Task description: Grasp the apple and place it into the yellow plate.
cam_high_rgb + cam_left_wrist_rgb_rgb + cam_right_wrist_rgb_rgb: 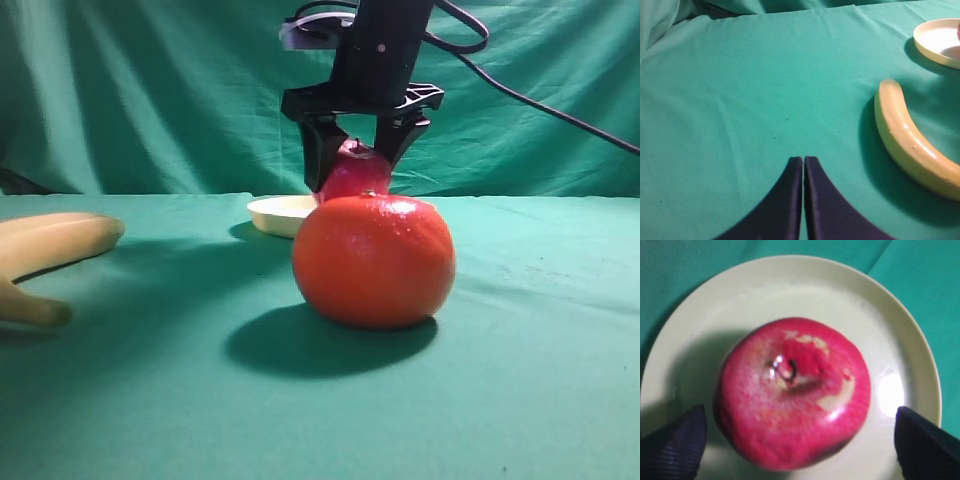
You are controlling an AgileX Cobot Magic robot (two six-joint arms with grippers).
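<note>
The dark red apple (792, 412) sits stem up in the middle of the yellow plate (790, 285). My right gripper (800, 412) hangs over it, open, with one finger on each side and a small gap to the skin on both. From the exterior high view the apple (353, 172) shows between the black fingers of the right gripper (353, 165), and its lower part is hidden behind the orange fruit. The plate (275, 212) lies at the back of the table. My left gripper (803, 162) is shut and empty, low over bare cloth.
A large orange-red round fruit (373, 262) stands in front of the plate. A pale yellow banana (50, 240) lies at the left, to the right of my left gripper in the left wrist view (910, 145). Green cloth covers the table and backdrop.
</note>
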